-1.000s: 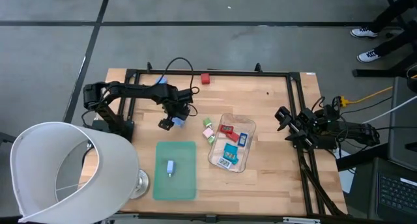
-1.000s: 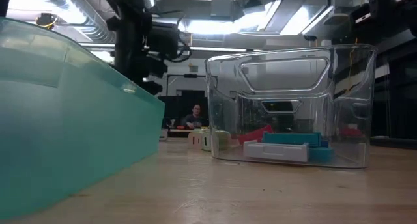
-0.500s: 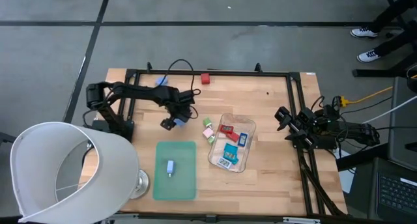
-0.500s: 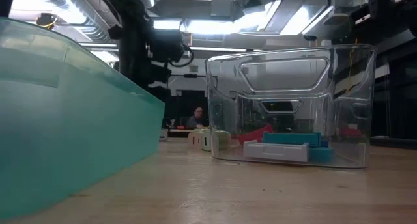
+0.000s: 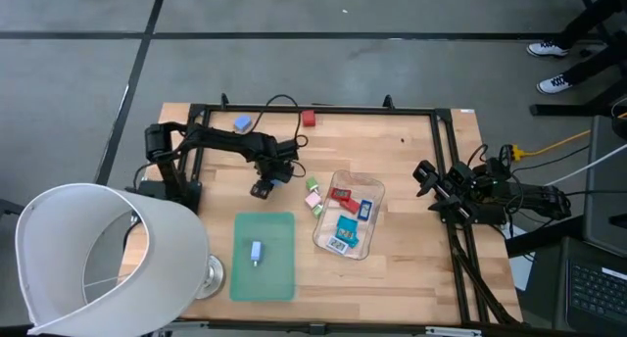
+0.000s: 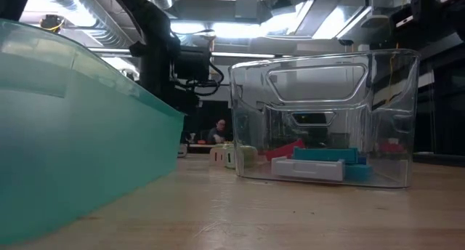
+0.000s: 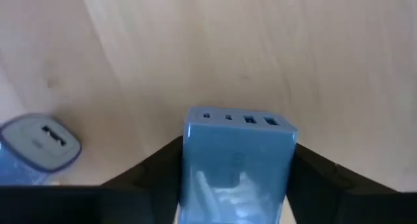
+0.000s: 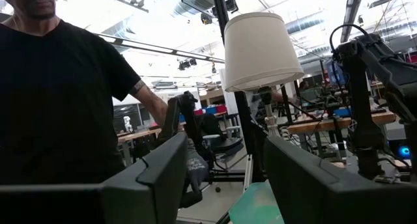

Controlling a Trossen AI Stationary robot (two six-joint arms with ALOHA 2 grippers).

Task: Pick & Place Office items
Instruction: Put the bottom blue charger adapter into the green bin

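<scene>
left tool (image 7: 238,185): clenched on blue block (image 7: 236,164) | risk: shallow grip, slips over desk (image 7: 260,48) | right tool (image 8: 221,178): spread, empty, idle

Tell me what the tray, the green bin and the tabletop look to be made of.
Tray: clear hard plastic, glossy; you see the pieces inside straight through its walls and it throws reflections.
Green bin: raised walls, smooth, slightly see-through, even teal-green; probably hard plastic, but the look leaves that open.
Tabletop: light wood with visible grain and plank seams, smooth, with a slight sheen in the low view.
</scene>
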